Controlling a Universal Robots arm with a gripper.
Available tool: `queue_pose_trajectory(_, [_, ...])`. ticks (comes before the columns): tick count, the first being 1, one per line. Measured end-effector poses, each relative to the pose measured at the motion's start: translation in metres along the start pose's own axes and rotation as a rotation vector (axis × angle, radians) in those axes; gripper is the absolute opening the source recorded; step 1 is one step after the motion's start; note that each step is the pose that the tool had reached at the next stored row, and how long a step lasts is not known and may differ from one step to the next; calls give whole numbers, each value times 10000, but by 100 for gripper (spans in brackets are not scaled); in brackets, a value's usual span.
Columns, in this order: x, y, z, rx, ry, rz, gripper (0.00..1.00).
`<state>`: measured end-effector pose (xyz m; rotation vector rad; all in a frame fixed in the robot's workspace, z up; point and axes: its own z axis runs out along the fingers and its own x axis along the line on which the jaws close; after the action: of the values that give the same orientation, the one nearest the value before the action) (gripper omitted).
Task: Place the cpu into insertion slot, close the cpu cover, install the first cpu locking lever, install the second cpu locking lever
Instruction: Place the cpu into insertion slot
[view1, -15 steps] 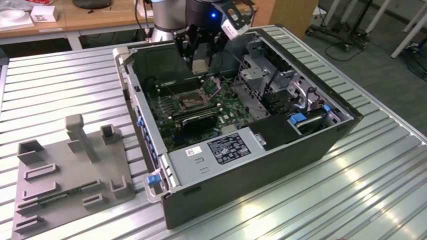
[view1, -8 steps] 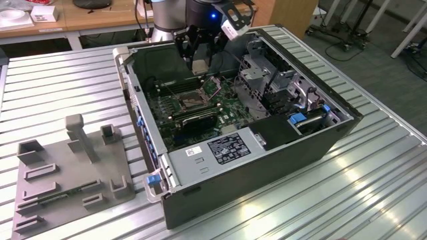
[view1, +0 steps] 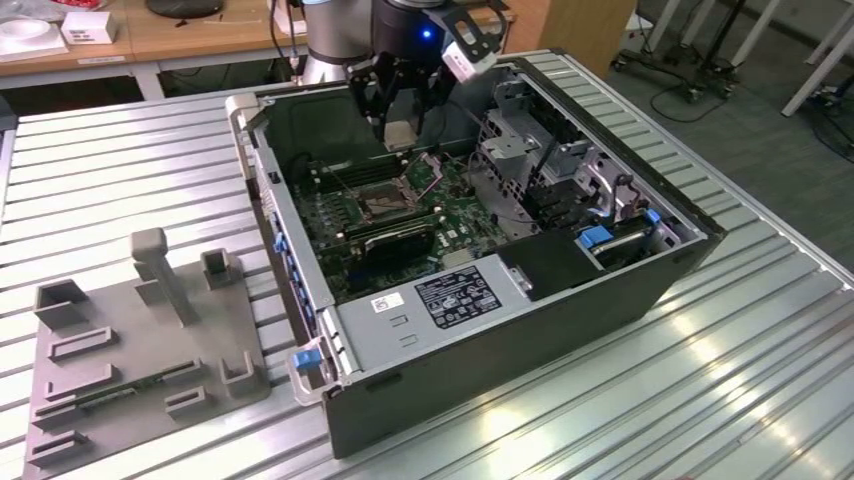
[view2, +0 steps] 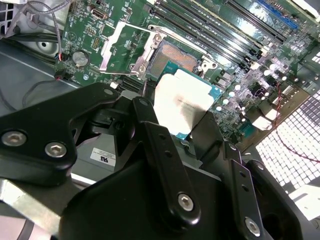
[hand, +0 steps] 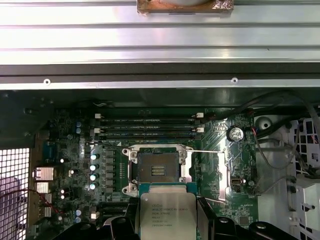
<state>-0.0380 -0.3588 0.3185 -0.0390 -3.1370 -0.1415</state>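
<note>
Cpu (hand: 167, 215) gripped by its edges in the tool (view2: 177, 120), held clear of the board. Insertion slot (hand: 158, 167) lies bare just past the tool's tips, with the cpu cover (view2: 122, 45) swung open beside it. Placing step in hand, I judge; it calls for squaring chip to slot and lowering level.

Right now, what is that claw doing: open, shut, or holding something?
Gripper: shut on the cpu, which is not yet in the insertion slot.
</note>
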Motion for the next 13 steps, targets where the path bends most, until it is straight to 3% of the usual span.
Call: queue_pose_trajectory(13, [0, -2, 19, -1, 0, 0, 54])
